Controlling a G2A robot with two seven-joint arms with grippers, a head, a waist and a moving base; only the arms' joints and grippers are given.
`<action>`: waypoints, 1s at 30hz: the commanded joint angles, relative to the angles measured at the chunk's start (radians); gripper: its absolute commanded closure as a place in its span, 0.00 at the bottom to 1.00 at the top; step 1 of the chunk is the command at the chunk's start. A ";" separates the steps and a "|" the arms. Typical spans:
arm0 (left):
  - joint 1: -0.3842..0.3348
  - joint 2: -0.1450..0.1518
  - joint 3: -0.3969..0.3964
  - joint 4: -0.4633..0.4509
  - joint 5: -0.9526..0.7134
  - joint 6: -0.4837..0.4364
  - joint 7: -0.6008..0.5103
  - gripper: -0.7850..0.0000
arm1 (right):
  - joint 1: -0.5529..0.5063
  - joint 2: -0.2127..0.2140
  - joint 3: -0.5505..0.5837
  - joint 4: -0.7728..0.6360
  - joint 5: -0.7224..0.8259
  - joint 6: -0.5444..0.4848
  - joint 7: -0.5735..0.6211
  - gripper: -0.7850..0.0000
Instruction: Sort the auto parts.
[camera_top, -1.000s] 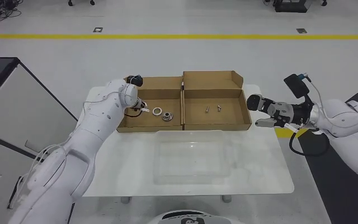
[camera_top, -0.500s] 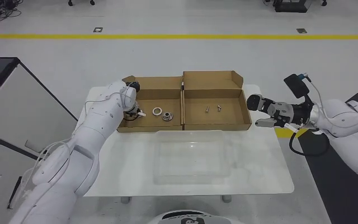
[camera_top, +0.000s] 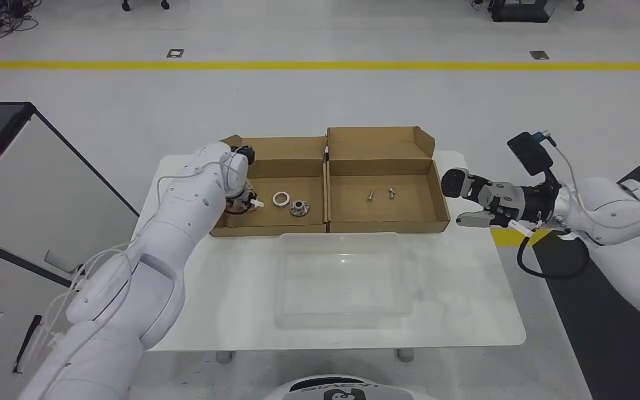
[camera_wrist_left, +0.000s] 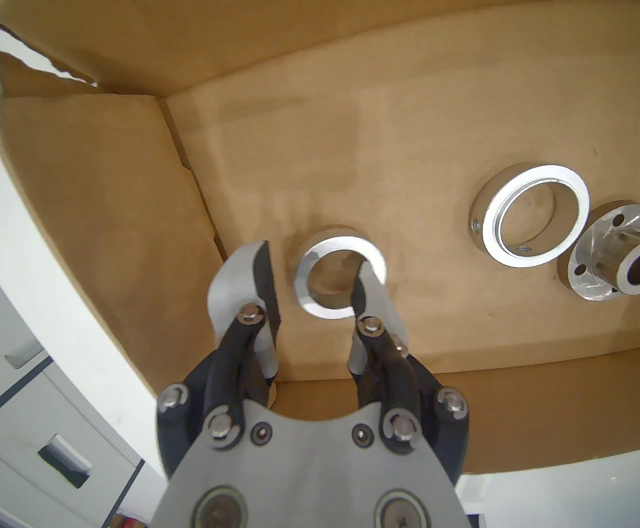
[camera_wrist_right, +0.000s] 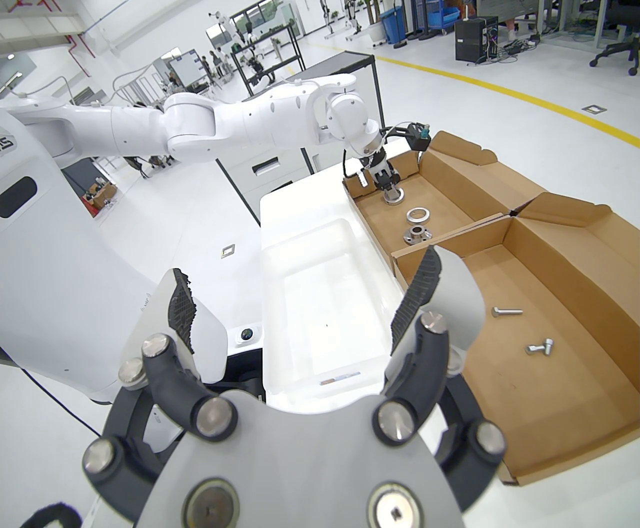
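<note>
Over the left cardboard box (camera_top: 285, 175): my left gripper (camera_wrist_left: 310, 270), jaws apart, one fingertip (camera_wrist_left: 370, 300) inside the bore of the small ring (camera_wrist_left: 340, 246), the other outside its wall. Ring lies flat on the box floor. Handling, by my judgement: rise straight up, lest the inner finger drag it. Same box: larger ring (camera_wrist_left: 530, 220), flanged hub (camera_wrist_left: 607, 265). Right cardboard box (camera_wrist_right: 550, 380): one bolt (camera_wrist_right: 506, 312), second bolt (camera_wrist_right: 539, 347). My right gripper (camera_wrist_right: 305, 262): jaws apart, beside that box.
</note>
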 joint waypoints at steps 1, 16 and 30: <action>-0.006 0.001 -0.006 -0.002 0.000 -0.001 0.002 0.00 | 0.000 0.000 0.000 0.000 0.000 0.000 0.000 0.00; 0.132 0.113 -0.269 -0.527 -0.128 -0.112 0.015 0.00 | 0.000 0.000 0.000 0.000 0.000 0.000 0.000 0.00; 0.580 0.233 -0.718 -1.226 -0.552 -0.405 -0.104 0.00 | 0.000 0.000 0.000 0.000 0.000 0.000 0.000 0.00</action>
